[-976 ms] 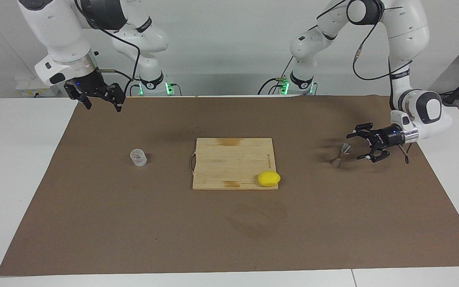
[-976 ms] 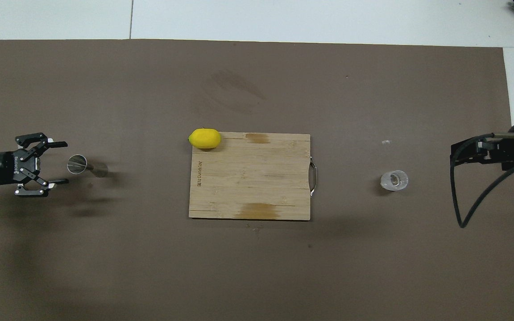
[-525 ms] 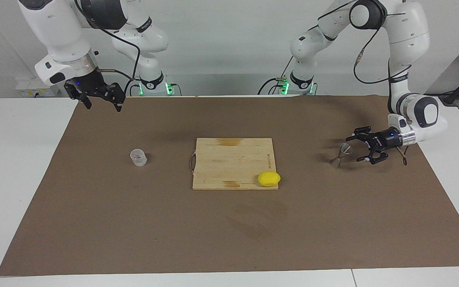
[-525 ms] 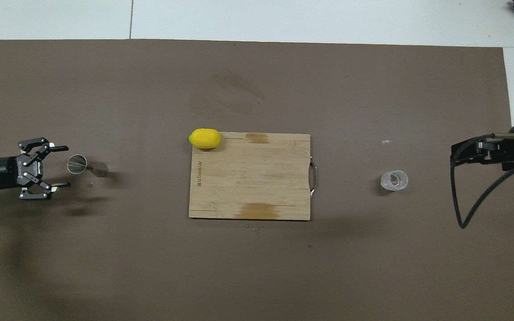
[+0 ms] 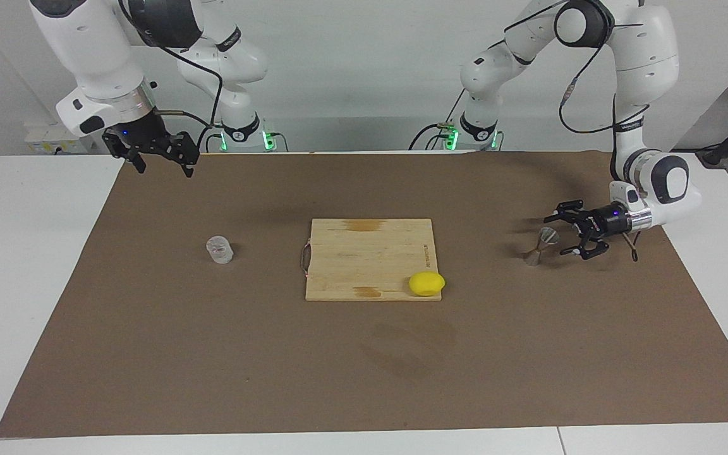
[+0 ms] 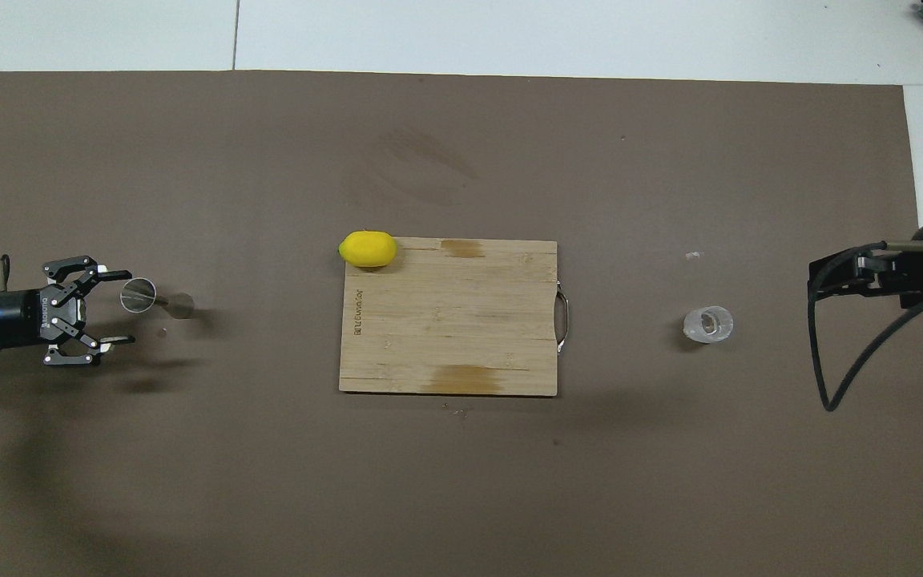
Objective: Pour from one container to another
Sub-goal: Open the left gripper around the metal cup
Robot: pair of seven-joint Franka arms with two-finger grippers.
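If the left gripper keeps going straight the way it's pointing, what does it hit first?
Most likely the jigger. The left gripper lies level, open, pointing along the table toward the cutting board, with the jigger just ahead of its fingertips. Its line may run slightly to the robots' side of the jigger.

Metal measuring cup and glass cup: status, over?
Left gripper open, low beside the metal measuring cup, not gripping. Right gripper open, waiting up over the mat's edge. Glass cup untouched. Cutting board with lemon between the cups.
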